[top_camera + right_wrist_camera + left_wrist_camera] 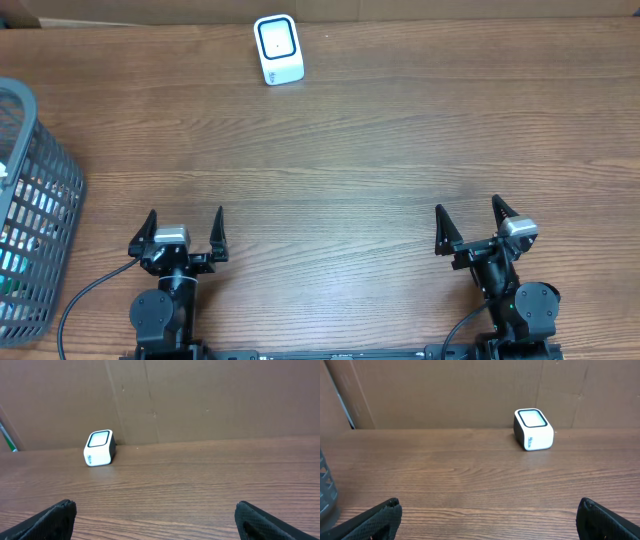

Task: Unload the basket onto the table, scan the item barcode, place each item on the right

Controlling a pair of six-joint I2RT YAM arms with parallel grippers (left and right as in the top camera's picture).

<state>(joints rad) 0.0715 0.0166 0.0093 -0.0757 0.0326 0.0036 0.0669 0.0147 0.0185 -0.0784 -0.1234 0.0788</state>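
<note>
Left hand (185, 213), right hand (467, 204) spread, basket (50, 185) (items inside) leftward, scanner (278, 48) beyond

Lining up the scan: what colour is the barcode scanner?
The barcode scanner is white with a dark-framed window; clearest in the left wrist view.

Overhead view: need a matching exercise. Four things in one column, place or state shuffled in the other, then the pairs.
Things:
1. scanner
2. basket
3. left gripper
4. right gripper

Place or state:
A. open and empty, near side, next to the basket
B. white, far side, standing alone
C. open and empty, near side, away from the basket
D. grey mesh, at the robot's far left

Pairs: 1-B, 2-D, 3-A, 4-C
</note>
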